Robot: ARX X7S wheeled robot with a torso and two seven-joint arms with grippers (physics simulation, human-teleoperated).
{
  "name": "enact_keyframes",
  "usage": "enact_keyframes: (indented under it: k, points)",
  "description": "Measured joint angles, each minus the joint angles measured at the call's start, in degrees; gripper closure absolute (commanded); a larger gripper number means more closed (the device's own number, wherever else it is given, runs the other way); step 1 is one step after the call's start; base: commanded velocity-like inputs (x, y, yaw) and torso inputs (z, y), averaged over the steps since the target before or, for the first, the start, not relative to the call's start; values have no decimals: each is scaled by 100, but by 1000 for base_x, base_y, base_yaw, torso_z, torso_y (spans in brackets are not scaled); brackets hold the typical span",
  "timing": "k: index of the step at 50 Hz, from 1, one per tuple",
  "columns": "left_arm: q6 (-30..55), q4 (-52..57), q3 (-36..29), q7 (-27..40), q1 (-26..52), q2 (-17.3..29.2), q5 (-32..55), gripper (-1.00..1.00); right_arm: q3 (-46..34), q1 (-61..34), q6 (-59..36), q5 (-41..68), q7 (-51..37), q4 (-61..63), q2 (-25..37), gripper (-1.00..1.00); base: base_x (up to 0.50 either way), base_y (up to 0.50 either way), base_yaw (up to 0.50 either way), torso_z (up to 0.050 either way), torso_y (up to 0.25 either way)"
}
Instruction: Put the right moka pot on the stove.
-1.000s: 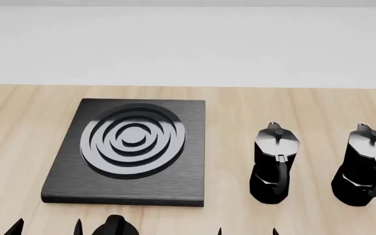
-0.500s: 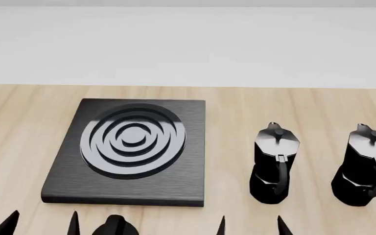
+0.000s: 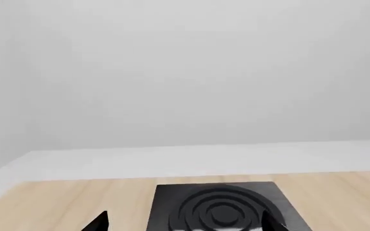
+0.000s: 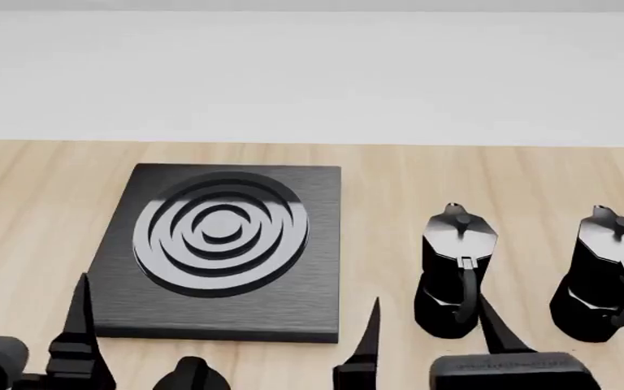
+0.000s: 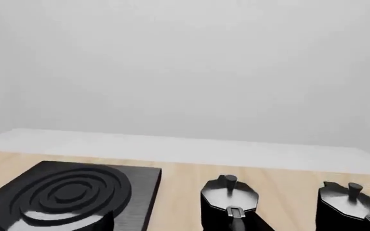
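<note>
Pale wood covers the tabletop (image 4: pixel 30 187), which runs back to a white strip and a plain grey-white wall. At the near left edge of the head view, the left gripper (image 4: pixel 19 325) shows only in part: one dark pointed finger stands in front of the stove's near-left corner, while the other is cut off at the frame edge. Its fingers are spread wide with nothing between them.

Next comes the stove (image 4: pixel 217 248), a flat square black slab with raised concentric rings, lying bare on the wood. Just in front of its near edge, a small round black knob (image 4: pixel 191 375) peeks up at the bottom of the view.

The right gripper (image 4: pixel 434 327) rises to the right of the stove's near-right corner. Its fingers are also spread apart and empty; one stands near the stove's corner, and the other overlaps the base of the left moka pot (image 4: pixel 455 272) in the head view, though contact cannot be judged.

The right moka pot (image 4: pixel 607 276) stands upright on the tabletop at the far right, well apart from the stove, its handle toward the robot. It is beside its twin, with a clear gap between them.
</note>
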State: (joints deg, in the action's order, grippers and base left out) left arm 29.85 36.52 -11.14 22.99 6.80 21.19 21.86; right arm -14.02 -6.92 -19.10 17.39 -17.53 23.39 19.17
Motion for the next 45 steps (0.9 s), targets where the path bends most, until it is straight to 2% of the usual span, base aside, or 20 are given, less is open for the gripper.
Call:
enact_keyframes:
  k: [10,34,45]
  points:
    - [687,590,24,218,336,126,163,-100,21,-261,-541,153,-83,530,118,-100,0,0,0,0,0]
    - [716,699,-20,297,364,187,150,-100,-9,-333,-645,271,-87,676,149,-100,0,0,0,0,0]
    - [610,682,-55,322,314,199,89,-100,-28,-303,-603,277,-96,685,159,-100,0,0,0,0,-194]
